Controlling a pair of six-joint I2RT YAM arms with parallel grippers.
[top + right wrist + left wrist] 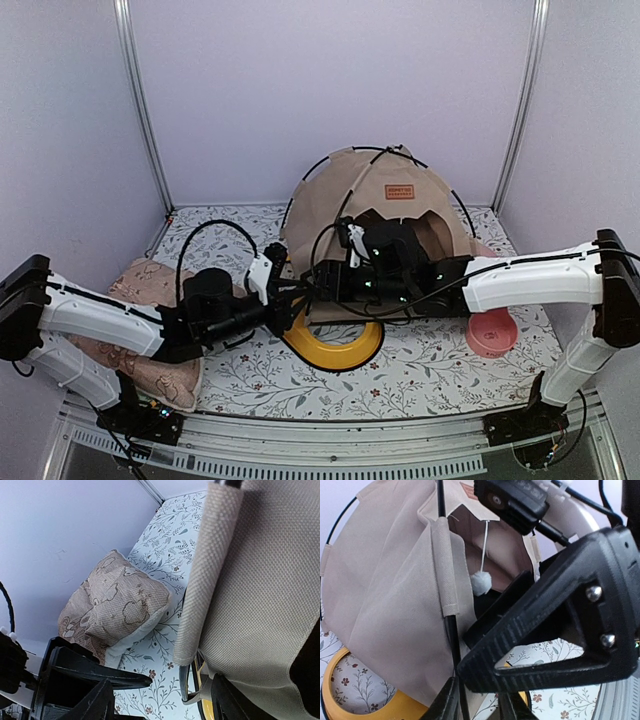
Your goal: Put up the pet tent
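Floral table (420,370): pet tent (345,195) upright, pompom (481,583) hanging in doorway; right jaws wide, left jaws unclear.

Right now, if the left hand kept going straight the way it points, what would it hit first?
Probably the pet tent: its black pole crosses right ahead of the left hand, though depth is hard to judge.

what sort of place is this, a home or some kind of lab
Most likely a robot test booth, not a home: bare pale walls with metal frame posts box in a floral-covered table, and the pet tent, cushion and yellow bowl tray look staged.
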